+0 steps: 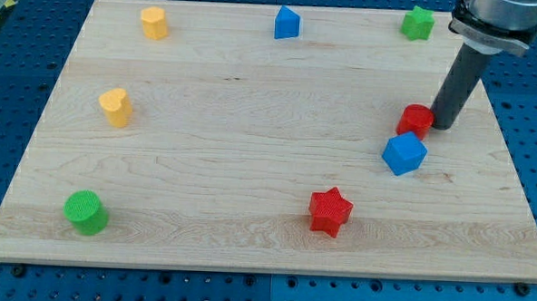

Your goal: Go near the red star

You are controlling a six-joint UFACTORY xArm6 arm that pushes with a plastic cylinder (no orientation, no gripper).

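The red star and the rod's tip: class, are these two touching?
Apart. The camera view shows the red star near the view's bottom, with the blue cube between it and my tip, which sits beside the other red block.

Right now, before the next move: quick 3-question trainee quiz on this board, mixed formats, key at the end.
1. True or false: my tip is touching the red star.
2. Multiple choice: which block sits right beside my tip, on its left in the view? A) the green star B) the small red block C) the green cylinder
3. Fill in: to get from my tip to the red star, I must travel toward the view's bottom and the view's ____.

Key
1. False; the star lies well apart from the tip, lower in the view.
2. B
3. left; the blue cube lies close to that path.
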